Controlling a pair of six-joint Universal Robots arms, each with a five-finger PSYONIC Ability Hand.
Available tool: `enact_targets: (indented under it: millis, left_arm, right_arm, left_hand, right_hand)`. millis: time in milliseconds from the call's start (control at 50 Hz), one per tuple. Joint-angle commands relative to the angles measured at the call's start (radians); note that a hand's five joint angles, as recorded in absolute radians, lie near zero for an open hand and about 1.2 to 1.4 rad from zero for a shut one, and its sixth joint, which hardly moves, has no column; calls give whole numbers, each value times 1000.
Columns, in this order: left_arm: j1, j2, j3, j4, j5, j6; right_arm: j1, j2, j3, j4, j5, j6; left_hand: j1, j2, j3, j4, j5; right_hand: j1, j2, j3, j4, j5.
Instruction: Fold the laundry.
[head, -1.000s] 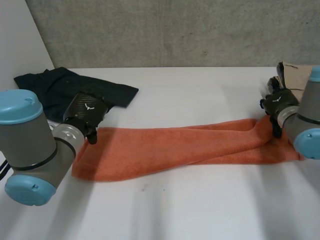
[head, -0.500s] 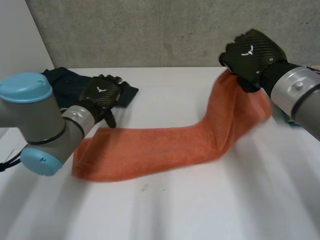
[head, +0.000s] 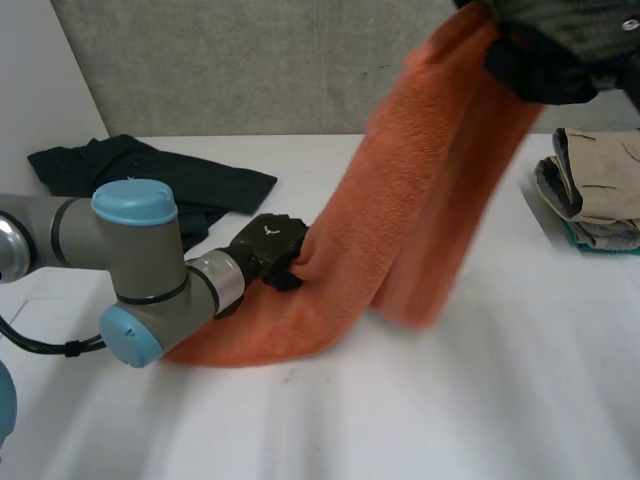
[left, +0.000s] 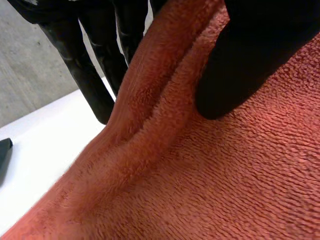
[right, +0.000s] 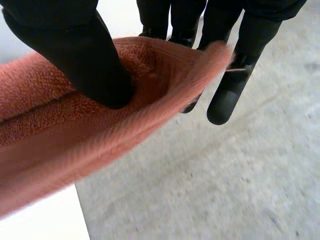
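right fingers (right: 226, 100): grasping one end of the towel (right: 50, 130), behind its edge, with the thumb (right: 85, 60) pressed on the near face
right hand (head: 560, 50): high above the far right of the table (head: 450, 400), well clear of its surface, in front of the grey wall (head: 250, 60)
left fingers (left: 96, 87): set along the far side of a raised ridge of towel (left: 225, 175), tips down at the white table just past the cloth's edge; thumb (left: 250, 65) pressed into the near side, pinching the ridge between them
left hand (head: 268, 248): low on the table, left of centre, on the part of the towel that lies flat; grey arm (head: 140, 270) with light-blue caps coming in from the left
towel (head: 420, 200): orange terry cloth, left end flat on the table under the left hand, the rest rising steeply to the right and far side up to the right hand, one layer hanging down loose from there
dark garment (head: 150, 175): crumpled flat at the far left of the table, apart from the towel
folded pile (head: 595, 190): beige and grey clothes stacked at the right edge of the table, apart from the towel
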Motion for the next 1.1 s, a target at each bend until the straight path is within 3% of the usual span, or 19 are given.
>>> enact_targets:
  millis: [20,100,220,300,380,480,580,680,780,980,1100]
  left_arm:
    - [58,134,-68,-73,-23,9]
    - [118,280,-160,-84,-55,16]
    - [172,453,-291,-78,-64,90]
    - [198,454,-292,-55,-61,207]
    - [189,340,-152,8,-84,318]
    - [178,216,155,62,-199,364]
    - [184,207,323,250,-297,348]
    - [163,324,198,508,-310,343]
    - [163,418,13,511,-305,345]
    - [193,510,-503,470,-302,352]
    - [230,379,-627,522,-300,357]
  right_arm:
    - [-104,65,5,3,9,-5]
    - [-163,176,-6,32,21,-14]
    - [-178,360,-46,141,117,-86]
    - [-167,499,-120,178,211,-157]
    - [-117,616,-251,139,301,-143]
    - [-45,697,-443,-99,413,-33]
    - [-40,690,-500,-517,502,9]
    - [-29,650,-483,-636,492,7]
    - [-31,619,-411,-552,437,15]
    - [-38,613,-27,-374,369,20]
    - [-64,616,156,-354,332,12]
  left_hand:
    - [232,247,256,252,265]
    - [232,247,256,252,265]
    - [232,247,256,252,265]
    - [232,247,256,252,265]
    - [232,247,256,252,265]
    - [232,247,256,252,265]
    - [232,247,256,252,265]
    - [232,247,256,252,265]
    - [232,247,256,252,265]
    - [232,247,256,252,265]
    - [-72,-57,-49,-52,-39]
  right_hand:
    - [262,225,212,199,254]
    - [262,225,212,199,254]
    - [262,225,212,199,254]
    - [262,225,212,199,254]
    - [262,225,212,199,254]
    - [262,225,212,199,254]
    - [262,225,212,199,254]
    - [262,225,212,199,254]
    - [262,225,212,199,254]
    - [262,225,212,199,254]
    - [262,225,212,199,254]
